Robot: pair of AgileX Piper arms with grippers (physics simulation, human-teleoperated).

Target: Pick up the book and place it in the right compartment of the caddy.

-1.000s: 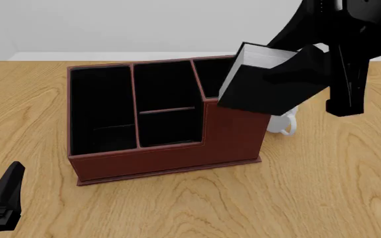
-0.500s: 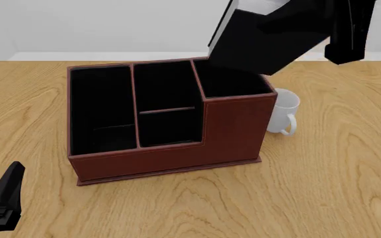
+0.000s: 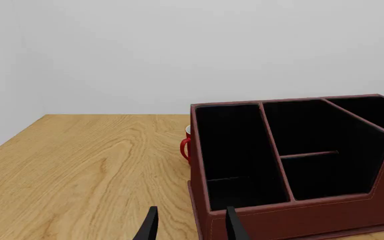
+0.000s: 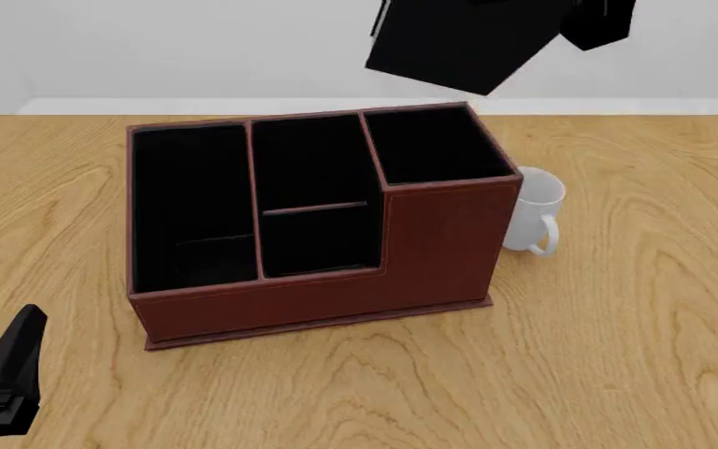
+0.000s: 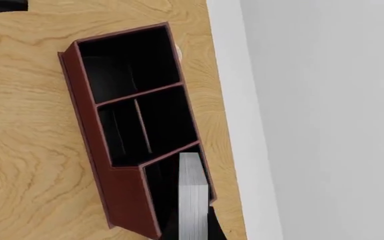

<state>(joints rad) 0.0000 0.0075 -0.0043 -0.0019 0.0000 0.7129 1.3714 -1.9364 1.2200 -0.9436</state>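
The black book [image 4: 456, 42] hangs tilted in the air above the back of the caddy [image 4: 309, 290], its top cut off by the frame edge. My right gripper [image 4: 559, 19] is shut on it. In the right wrist view the white page edges of the book [image 5: 192, 200] lie over the right compartment [image 5: 162, 182], the square tall-walled section [image 4: 434, 145], which has nothing in it. My left gripper [image 3: 190, 229] is open and low near the caddy's [image 3: 292, 165] front left corner, also visible at the front view's lower left as the left gripper [image 4: 4, 374].
A white mug [image 4: 537, 210] stands against the caddy's right wall. A red mug [image 3: 186, 146] peeks out behind the caddy's left end. The long narrow section [image 4: 191, 206] and the crossbar section [image 4: 315, 201] hold nothing.
The right gripper has lifted the book up and to the left, from in front of the right compartment's wall to high above the caddy. The left arm has not moved.
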